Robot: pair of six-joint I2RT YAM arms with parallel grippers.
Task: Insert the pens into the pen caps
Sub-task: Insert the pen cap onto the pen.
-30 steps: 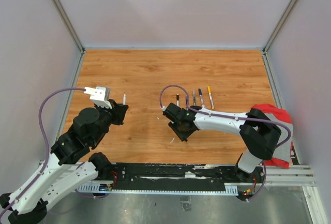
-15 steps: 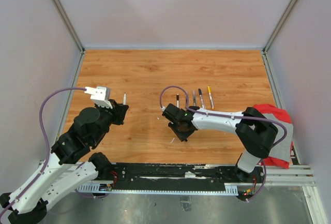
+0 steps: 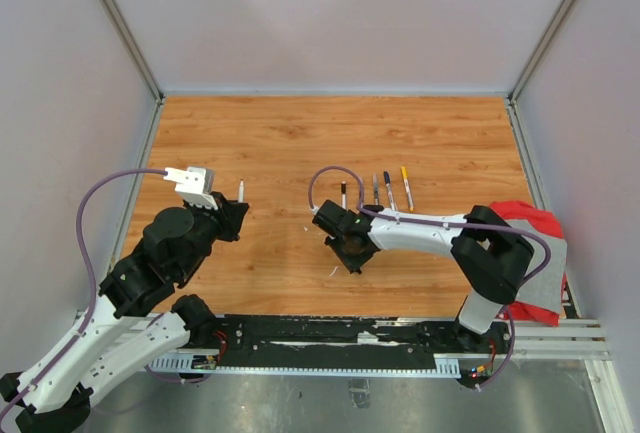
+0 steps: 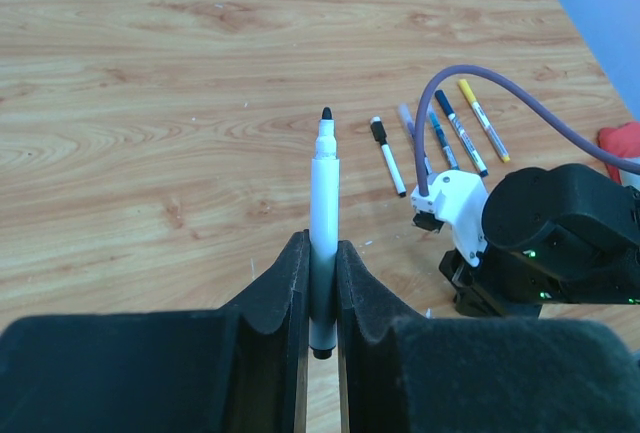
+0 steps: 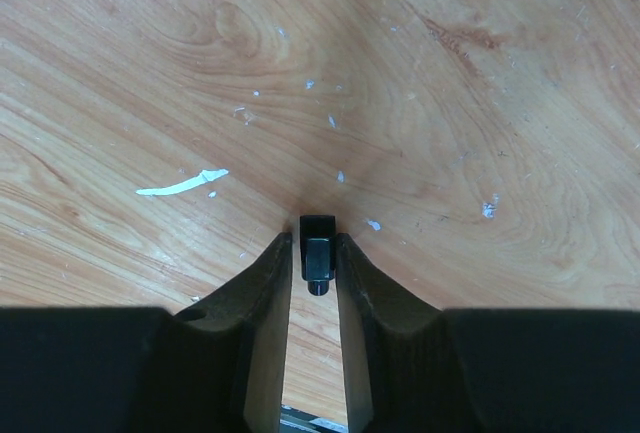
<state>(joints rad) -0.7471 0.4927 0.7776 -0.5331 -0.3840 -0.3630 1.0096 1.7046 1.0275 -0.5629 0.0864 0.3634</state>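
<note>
- Firstly, the pen [image 4: 323, 183]: it stands upright between the fingers of my left gripper [image 4: 321, 245]. Its white barrel rises well past the fingertips, its dark bare tip points away from the wrist, and its butt end shows just below the pads.
- My left fingers [image 4: 285, 288] are closed tight on the barrel, one pad on each side, with no wood showing between pad and pen.
- The pen cap [image 5: 318, 253], small and black, sits between the fingertips of my right gripper [image 5: 314, 238], down at the table [image 3: 250, 133].
- My right fingers [image 5: 365, 293] are drawn in to about the cap's width. One pad looks to be against the cap, and a thin sliver of wood shows on the other side. I cannot tell whether the cap is truly clamped.
- Five other pens [image 4: 387, 156] lie side by side on the wood just beyond my right gripper, apart from both sets of fingers. One has a black cap, and the outermost one [image 4: 483, 120] is yellow.
- In the top view my left arm is folded up over the left part of the table, with its elbel raised and its wrist turned so that the pen points toward the far side.
- My right arm stretches low from its base on the right toward the middle of the table, with the wrist pitched down and the fingers aimed at the wood.
- The held pen and the cap are well apart, one on each side of the table.
- A red cloth [image 3: 525, 218] lies at the right edge, beside my right arm.
</note>
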